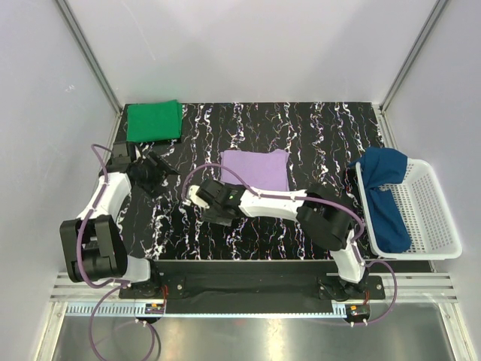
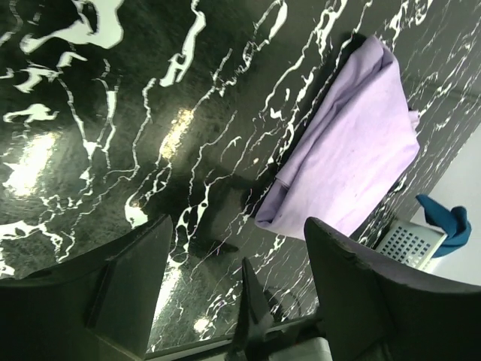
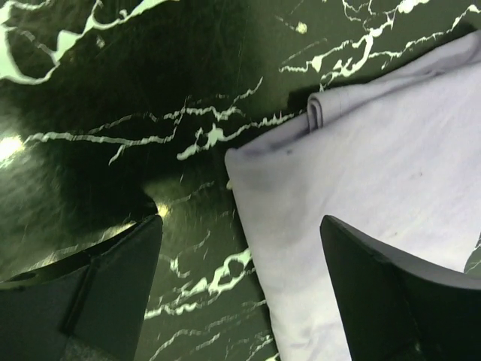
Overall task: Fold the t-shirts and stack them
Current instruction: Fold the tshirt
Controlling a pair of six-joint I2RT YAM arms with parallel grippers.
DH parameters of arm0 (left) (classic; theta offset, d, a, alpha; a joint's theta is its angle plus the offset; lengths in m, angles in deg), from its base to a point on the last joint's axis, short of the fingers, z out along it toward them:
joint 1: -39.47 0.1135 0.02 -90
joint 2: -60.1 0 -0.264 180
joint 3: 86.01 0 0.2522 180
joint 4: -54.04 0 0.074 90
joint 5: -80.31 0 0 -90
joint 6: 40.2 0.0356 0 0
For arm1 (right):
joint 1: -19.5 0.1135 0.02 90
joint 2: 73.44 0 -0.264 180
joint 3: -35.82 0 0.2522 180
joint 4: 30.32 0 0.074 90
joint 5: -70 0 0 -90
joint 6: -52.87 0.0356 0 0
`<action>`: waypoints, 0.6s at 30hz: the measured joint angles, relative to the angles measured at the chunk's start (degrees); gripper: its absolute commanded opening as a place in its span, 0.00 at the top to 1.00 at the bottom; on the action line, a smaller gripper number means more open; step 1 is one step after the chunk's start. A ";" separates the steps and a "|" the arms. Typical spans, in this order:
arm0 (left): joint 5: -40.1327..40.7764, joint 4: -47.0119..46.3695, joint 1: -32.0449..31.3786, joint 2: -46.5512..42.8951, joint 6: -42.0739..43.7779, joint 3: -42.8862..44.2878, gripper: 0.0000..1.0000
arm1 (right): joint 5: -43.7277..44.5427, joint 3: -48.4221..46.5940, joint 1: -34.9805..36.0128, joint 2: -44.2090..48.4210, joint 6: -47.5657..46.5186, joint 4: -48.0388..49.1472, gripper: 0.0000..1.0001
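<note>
1. Cloth at centre: the lavender t-shirt (image 1: 255, 169) sits folded flat on the black marbled table (image 1: 316, 128).
2. Right gripper (image 1: 192, 198) hangs just beside its near-left corner, jaws wide, gripping nothing.
3. Left gripper (image 1: 164, 174) hovers over bare tabletop further left, spread and empty too.
4. Green t-shirt (image 1: 154, 120) lies folded in the far-left corner.
5. Dark blue t-shirt (image 1: 385, 197) drapes over the left wall of the white basket (image 1: 432, 214).

Left arm (image 1: 109, 197): rises from the near left base, white link reaching forward, wrist turned rightward.
Left gripper (image 1: 167, 173): jaws spread wide, nothing between them.
Right arm (image 1: 285, 201): elbow folded above its base, forearm stretched leftward.
Right gripper (image 1: 192, 198): jaws spread wide, nothing held; dark fingers (image 3: 113, 293) well apart.
</note>
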 measured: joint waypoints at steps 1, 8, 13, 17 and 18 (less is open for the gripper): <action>0.00 0.11 0.33 -0.07 -0.04 0.00 0.24 | 0.79 -0.24 0.15 -0.79 -0.46 0.63 0.09; -0.13 0.94 1.18 -0.20 -0.04 -0.11 0.24 | 4.70 -1.40 0.31 -3.45 -2.82 3.74 0.25; -0.98 1.14 2.89 -0.26 0.28 -0.15 0.23 | 5.79 -1.44 0.31 -4.24 -3.85 5.18 0.51; -3.26 0.17 3.50 -0.24 1.01 -0.68 0.21 | 5.79 -1.46 0.28 -5.20 -3.72 5.29 0.61; -4.35 -0.85 3.52 -0.20 1.05 -1.22 0.21 | 5.73 -1.46 0.28 -5.27 -3.67 5.38 0.64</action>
